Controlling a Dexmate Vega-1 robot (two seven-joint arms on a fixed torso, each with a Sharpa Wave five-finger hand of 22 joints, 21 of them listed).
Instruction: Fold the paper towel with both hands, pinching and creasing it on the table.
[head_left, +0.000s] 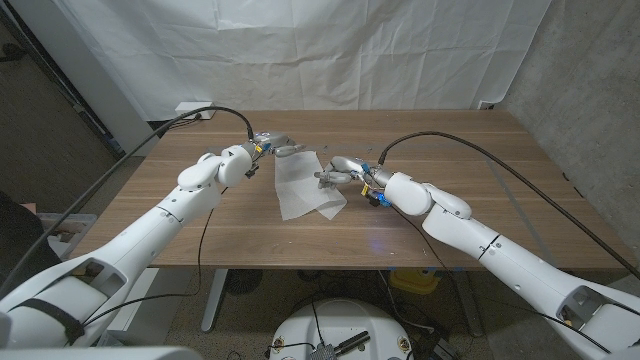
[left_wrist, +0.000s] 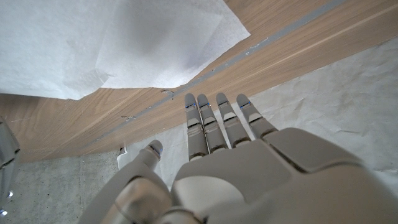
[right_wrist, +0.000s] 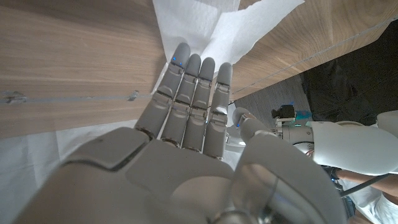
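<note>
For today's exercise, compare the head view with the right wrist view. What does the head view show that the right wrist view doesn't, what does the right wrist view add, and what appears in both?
Head view alone: the whole paper towel lying on the wooden table, with the left hand at its far left corner and a white curtain behind.

Right wrist view alone: the right hand's fingers close up, extended together, their tips over the towel's edge.

Both: the towel, the table, both arms, and the right hand at the towel's right edge.
</note>
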